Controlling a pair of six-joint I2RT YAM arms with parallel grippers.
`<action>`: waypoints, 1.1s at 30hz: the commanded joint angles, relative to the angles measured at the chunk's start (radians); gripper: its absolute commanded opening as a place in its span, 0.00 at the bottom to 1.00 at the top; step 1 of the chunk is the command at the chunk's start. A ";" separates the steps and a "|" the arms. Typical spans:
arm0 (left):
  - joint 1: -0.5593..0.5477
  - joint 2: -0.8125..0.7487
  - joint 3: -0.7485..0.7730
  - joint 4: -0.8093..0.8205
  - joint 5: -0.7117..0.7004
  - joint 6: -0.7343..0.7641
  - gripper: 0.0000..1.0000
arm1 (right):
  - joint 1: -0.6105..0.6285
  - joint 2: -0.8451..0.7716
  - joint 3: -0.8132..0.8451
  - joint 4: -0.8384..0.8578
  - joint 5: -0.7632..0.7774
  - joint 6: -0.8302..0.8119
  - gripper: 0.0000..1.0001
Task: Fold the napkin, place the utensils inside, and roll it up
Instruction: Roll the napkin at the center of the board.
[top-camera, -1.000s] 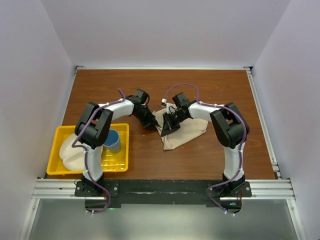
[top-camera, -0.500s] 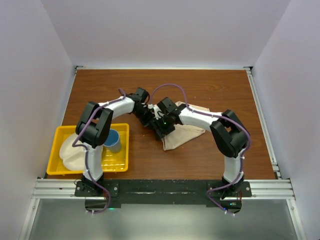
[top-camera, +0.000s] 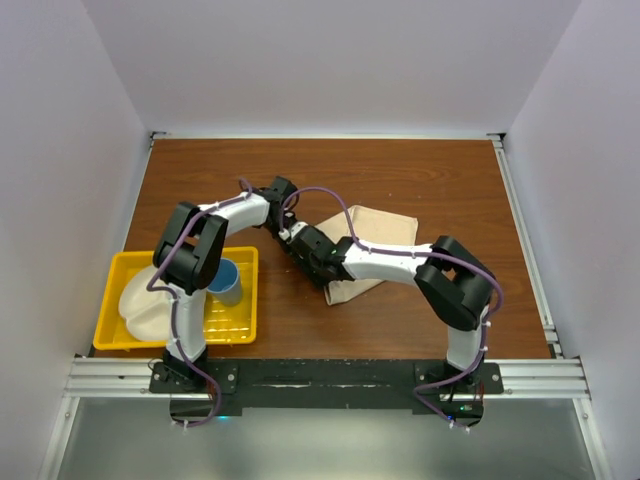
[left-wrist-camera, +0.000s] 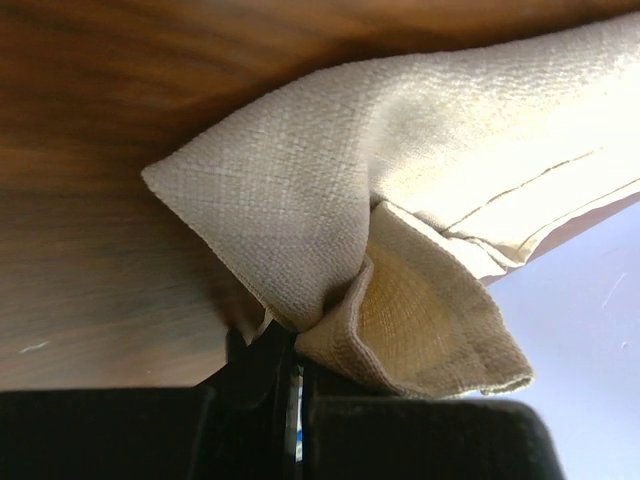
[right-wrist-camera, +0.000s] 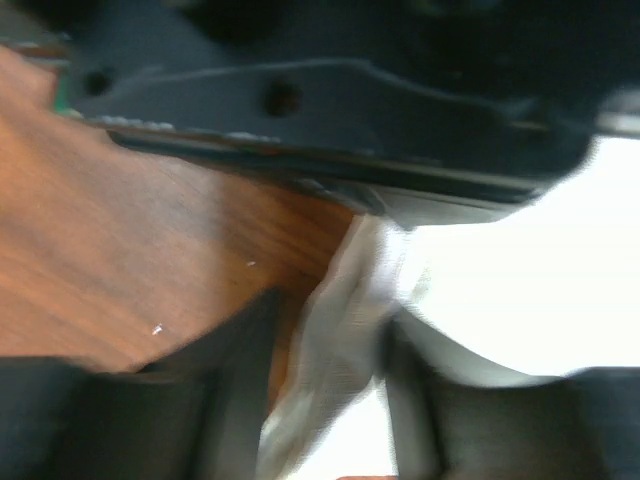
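Left end effector (left-wrist-camera: 292, 345) clamps the napkin (left-wrist-camera: 300, 200) by a corner; right end effector (right-wrist-camera: 325, 395) straddles its edge, grip unclear; yellow tray (top-camera: 120, 265) well apart on counter (top-camera: 430, 170).

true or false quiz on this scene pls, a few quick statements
1. The left gripper pinches a corner of the napkin. True.
2. The blue cup stands beside the napkin. False: it is in the yellow tray.
3. The napkin is rolled up tight. False: it is only loosely folded.
4. The white plate lies in the yellow tray. True.
5. A knife lies on the napkin. False: no knife shows in any view.
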 joint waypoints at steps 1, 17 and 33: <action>-0.003 0.047 -0.019 -0.117 -0.021 -0.003 0.00 | 0.017 0.044 -0.048 0.051 0.161 0.061 0.32; 0.052 -0.024 0.191 -0.118 -0.199 0.307 0.43 | -0.251 0.020 -0.128 0.115 -0.621 0.147 0.00; 0.014 -0.259 0.061 0.053 -0.149 0.528 0.27 | -0.524 0.290 -0.061 0.284 -1.224 0.391 0.00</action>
